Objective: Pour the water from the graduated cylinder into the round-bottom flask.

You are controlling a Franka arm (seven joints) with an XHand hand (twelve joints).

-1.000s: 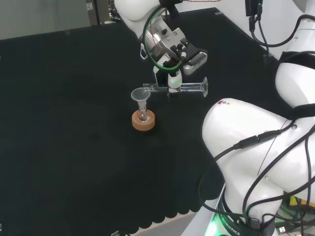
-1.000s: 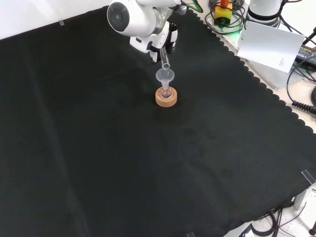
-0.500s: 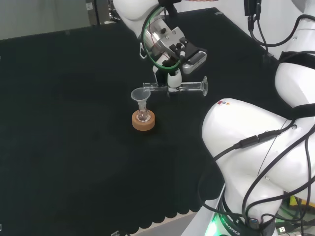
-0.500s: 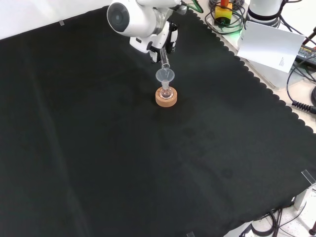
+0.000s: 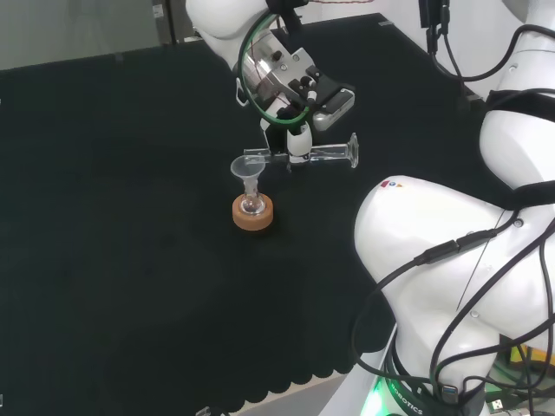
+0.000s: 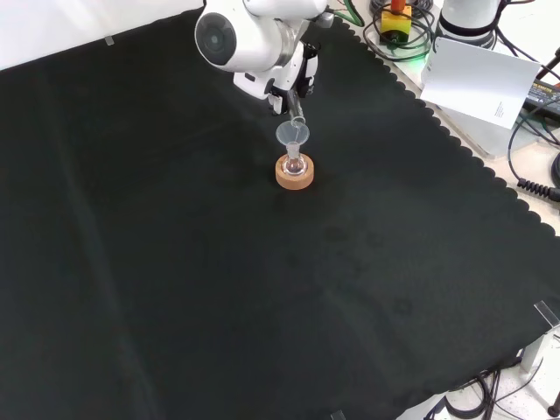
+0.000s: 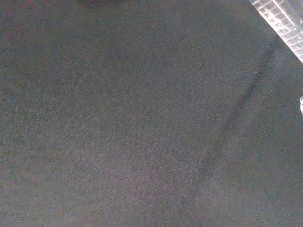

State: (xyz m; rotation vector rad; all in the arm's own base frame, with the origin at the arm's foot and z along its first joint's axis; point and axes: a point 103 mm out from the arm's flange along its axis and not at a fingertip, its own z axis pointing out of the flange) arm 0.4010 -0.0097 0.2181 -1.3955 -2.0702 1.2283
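Now, nearest in the head view, the flask [image 5: 252,206] sits in its cork ring [image 5: 252,213] on the worktop [image 5: 130,217] with a funnel [image 5: 248,169] in its neck. Just behind, the hand [image 5: 297,139] grips the cylinder [image 5: 316,155] lying almost level, its lip at the funnel's rim. Against a second ago the hand has only drifted slightly left, so I judge the pour nearly finished; no writing can be read.

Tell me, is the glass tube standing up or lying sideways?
Sideways: the graduated cylinder lies level in the hand, its mouth over the funnel.
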